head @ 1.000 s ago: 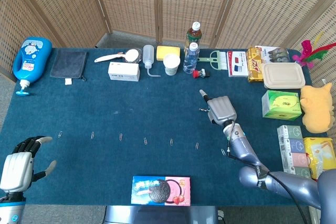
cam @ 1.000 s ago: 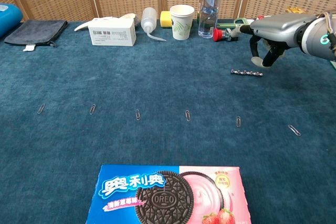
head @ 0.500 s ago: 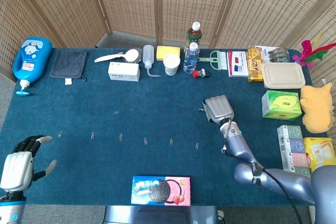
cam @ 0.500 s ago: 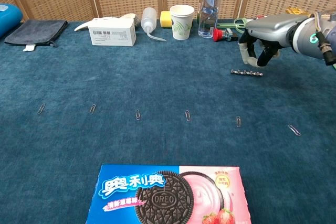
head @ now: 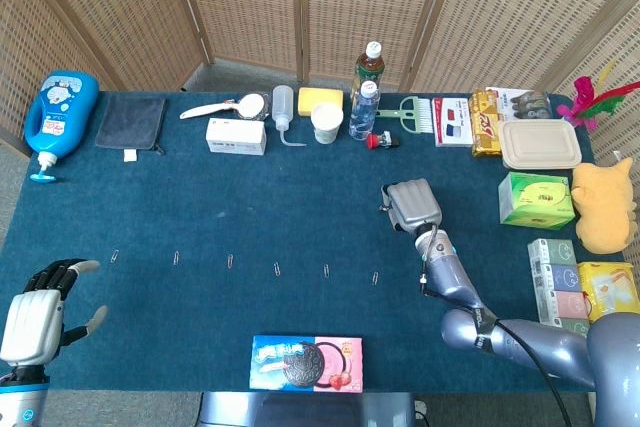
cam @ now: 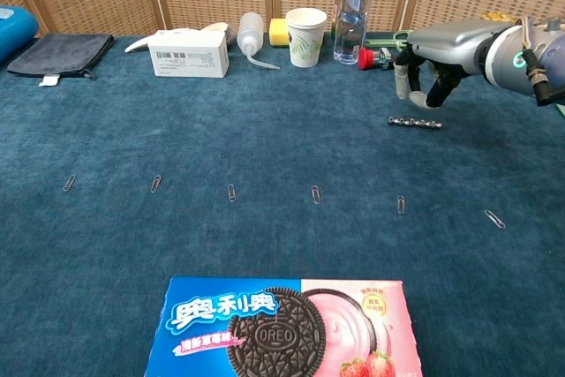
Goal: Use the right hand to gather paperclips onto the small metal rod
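Your right hand [cam: 430,66] hangs above the small metal rod [cam: 415,122], fingers curled downward but with a gap between them, and nothing is in its grip. In the chest view the fingertips [cam: 403,88] end just short of the rod, which lies flat on the blue table [cam: 265,130]; whether any fingertip brushes it is hard to say from here. From the head camera the back of the hand [head: 413,205] covers the rod almost entirely.

The paperclips lie in a loose row across the cloth nearer you, well apart from the rod: the rightmost [cam: 495,219] sits below and right of your hand, the next [cam: 401,204] almost straight below the rod, then three more [cam: 315,193], [cam: 231,192], [cam: 156,183], and the far-left one [cam: 70,182].

Your left hand [head: 38,312] is held above the near left corner of the table, fingers spread, holding nothing.

An Oreo box [cam: 282,328] lies at the near edge. Along the far edge stand a white carton [cam: 189,52], a squeeze bottle [cam: 251,35], a paper cup [cam: 306,36] and a water bottle [cam: 351,11].
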`<state>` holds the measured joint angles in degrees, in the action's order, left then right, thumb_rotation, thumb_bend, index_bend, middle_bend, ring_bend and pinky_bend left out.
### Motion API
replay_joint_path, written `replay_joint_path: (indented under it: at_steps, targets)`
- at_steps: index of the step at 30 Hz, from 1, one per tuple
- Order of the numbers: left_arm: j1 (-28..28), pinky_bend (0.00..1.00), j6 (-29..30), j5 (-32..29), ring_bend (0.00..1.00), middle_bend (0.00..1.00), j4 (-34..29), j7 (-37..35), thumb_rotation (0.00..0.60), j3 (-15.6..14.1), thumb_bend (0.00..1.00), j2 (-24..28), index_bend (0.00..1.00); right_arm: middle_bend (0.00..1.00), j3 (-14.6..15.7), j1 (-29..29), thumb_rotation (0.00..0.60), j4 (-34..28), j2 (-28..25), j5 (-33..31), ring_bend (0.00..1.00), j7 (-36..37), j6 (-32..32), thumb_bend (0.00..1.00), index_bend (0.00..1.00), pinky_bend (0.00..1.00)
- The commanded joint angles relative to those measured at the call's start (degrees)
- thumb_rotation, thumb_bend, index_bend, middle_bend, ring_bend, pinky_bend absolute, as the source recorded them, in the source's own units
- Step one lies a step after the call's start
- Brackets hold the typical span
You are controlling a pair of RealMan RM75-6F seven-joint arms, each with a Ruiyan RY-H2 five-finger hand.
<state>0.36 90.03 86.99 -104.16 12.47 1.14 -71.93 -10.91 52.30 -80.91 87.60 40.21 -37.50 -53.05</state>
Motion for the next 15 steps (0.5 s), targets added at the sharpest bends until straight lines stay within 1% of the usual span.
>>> replay_joint_path:
  at_steps: [1, 4, 7, 10, 11, 15]
  targets:
    - [0.0, 0.22, 0.0, 0.0, 0.19, 0.27, 0.0, 0.0, 0.6, 0.1, 0.39, 0.0, 0.28, 0.68, 0.2, -0.1, 0.6, -0.3, -0.5, 1.3, 0.82, 1.4, 0.9, 0.52, 0.45, 0.52]
    - [0.0, 0.22, 0.1, 0.1, 0.18, 0.27, 0.0, 0.0, 0.6, 0.0, 0.39, 0.0, 0.28, 0.81, 0.5, -0.1, 0.6, -0.4, -1.1, 3.1, 0.91, 3.0, 2.2, 0.51, 0.44, 0.58]
    - [0.0, 0.22, 0.1, 0.1, 0.18, 0.27, 0.0, 0.0, 0.6, 0.0, 0.39, 0.0, 0.28, 0.88, 0.9, 0.1, 0.6, -0.3, -1.6, 3.5, 0.94, 3.3, 3.2, 0.5, 0.45, 0.59]
    - [0.0, 0.22, 0.2, 0.2, 0.17, 0.27, 0.0, 0.0, 0.6, 0.0, 0.39, 0.0, 0.28, 0.88, 1.2, 0.3, 0.6, -0.6, -1.8, 3.3, 0.94, 3.1, 3.5, 0.5, 0.47, 0.6]
    - [0.0, 0.22, 0.2, 0.2, 0.17, 0.27, 0.0, 0.0, 0.6, 0.0, 0.39, 0.0, 0.28, 0.87, 1.3, 0.4, 0.6, -0.7, -1.9, 2.9, 0.93, 3.0, 3.7, 0.5, 0.46, 0.6]
    - [0.1, 0.22, 0.3, 0.0, 0.17, 0.27, 0.0, 0.0, 0.6, 0.1, 0.39, 0.1, 0.28, 0.79, 2.4, 1.3, 0.6, -1.4, -2.7, 0.6, 0.84, 1.2, 5.5, 0.48, 0.33, 0.56]
